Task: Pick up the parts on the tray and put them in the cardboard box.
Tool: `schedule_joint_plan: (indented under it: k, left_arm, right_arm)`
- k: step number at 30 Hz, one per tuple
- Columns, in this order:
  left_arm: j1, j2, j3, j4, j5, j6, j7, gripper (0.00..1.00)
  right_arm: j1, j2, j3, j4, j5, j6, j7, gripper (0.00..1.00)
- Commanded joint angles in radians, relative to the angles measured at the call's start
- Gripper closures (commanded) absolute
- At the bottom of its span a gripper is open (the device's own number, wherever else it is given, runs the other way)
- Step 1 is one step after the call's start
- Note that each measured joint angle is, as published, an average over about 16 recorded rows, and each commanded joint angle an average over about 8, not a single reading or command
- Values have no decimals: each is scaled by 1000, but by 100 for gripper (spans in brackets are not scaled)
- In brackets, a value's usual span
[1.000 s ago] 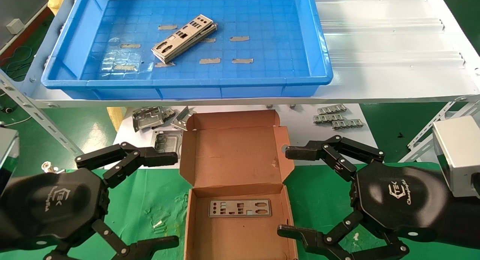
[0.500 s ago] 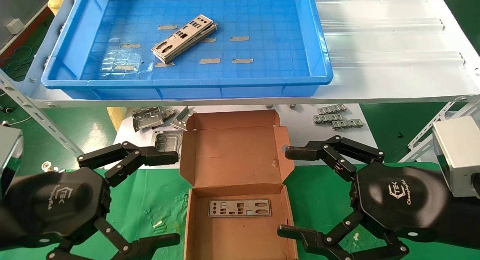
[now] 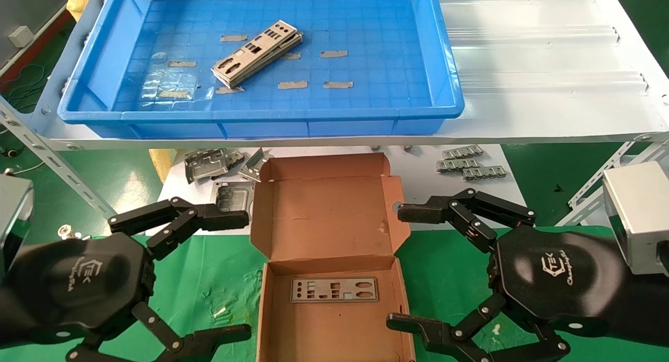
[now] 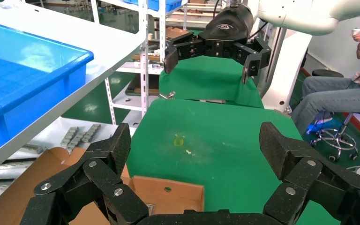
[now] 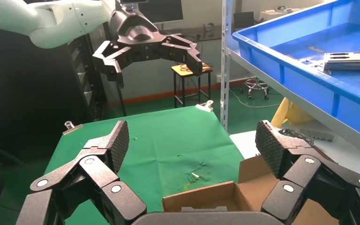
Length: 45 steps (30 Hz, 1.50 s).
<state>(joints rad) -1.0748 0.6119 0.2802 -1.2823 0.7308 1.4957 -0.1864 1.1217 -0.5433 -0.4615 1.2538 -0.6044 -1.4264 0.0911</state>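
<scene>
A small stack of flat silver-grey punched parts (image 3: pixel 258 53) lies in the blue tray (image 3: pixel 261 119) on the white shelf; it also shows in the right wrist view (image 5: pixel 351 61). The open cardboard box (image 3: pixel 329 236) sits below on the green mat, with one part (image 3: pixel 334 289) flat on its floor. My left gripper (image 3: pixel 235 273) is open and empty, just left of the box. My right gripper (image 3: pixel 400 268) is open and empty, just right of the box. Each gripper shows in the other's wrist view: the right gripper (image 4: pixel 211 61), the left gripper (image 5: pixel 152 63).
Bent grey brackets (image 3: pixel 219 166) lie on the white lower board left of the box lid. Ribbed metal strips (image 3: pixel 470 163) lie to its right. Slanted metal shelf struts (image 3: pixel 57 163) stand by the left arm. A seated person (image 4: pixel 351 93) shows in the left wrist view.
The left gripper has barely moved. The right arm, the box and the parts have not moved.
</scene>
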Motion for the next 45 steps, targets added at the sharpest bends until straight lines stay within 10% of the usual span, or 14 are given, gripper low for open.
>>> schedule_joint_plan:
  k: [1,45]
  left_arm:
    - [0,0,0,0,0,0,0,0]
    - [-1,1,1,2,1,0,1,0]
  right_arm:
    - [0,0,0,0,0,0,0,0]
    - [0,0,0,0,0,0,0,0]
